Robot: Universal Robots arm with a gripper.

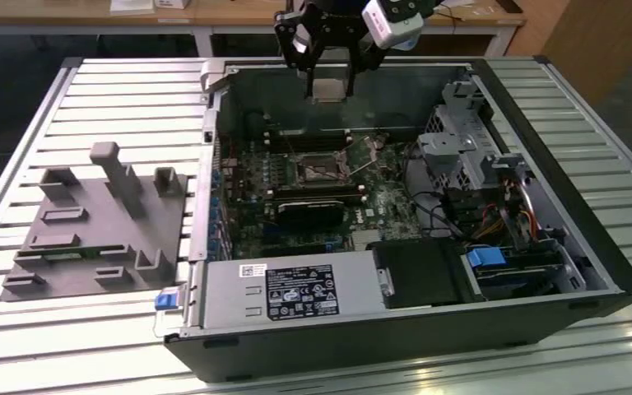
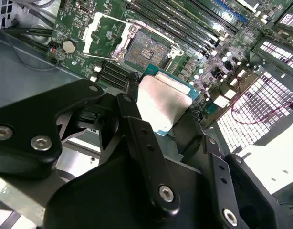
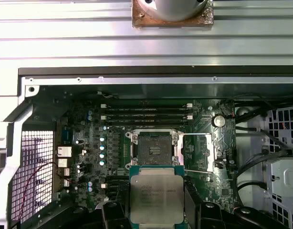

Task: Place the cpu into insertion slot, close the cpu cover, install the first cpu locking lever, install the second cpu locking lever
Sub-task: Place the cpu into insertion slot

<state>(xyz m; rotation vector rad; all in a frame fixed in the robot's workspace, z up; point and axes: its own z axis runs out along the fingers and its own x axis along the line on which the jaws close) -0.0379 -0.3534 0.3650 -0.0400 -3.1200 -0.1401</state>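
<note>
My gripper (image 1: 328, 87) hangs above the board in the open computer case (image 1: 579, 239), shut on the cpu (image 1: 328, 89), a flat square chip with a silvery top. In both wrist views the cpu (image 3: 156, 195) (image 2: 163, 102) sits between the black fingers (image 3: 194, 202). The insertion slot (image 3: 154, 148) (image 2: 147, 50) (image 1: 318, 169) lies open on the green board, a dark square with a metal rim, below and ahead of the chip. The cpu cover (image 3: 181, 155) (image 2: 90, 31) is swung open beside the socket.
Long memory slots (image 3: 146, 113) run beside the socket toward the case's far wall. A black heatsink block (image 1: 310, 210), a power supply (image 1: 283, 292), a drive cage (image 1: 459, 148) and cables (image 1: 513, 222) fill the case. A grey fixture (image 1: 96, 222) stands on the slatted table (image 1: 129, 82).
</note>
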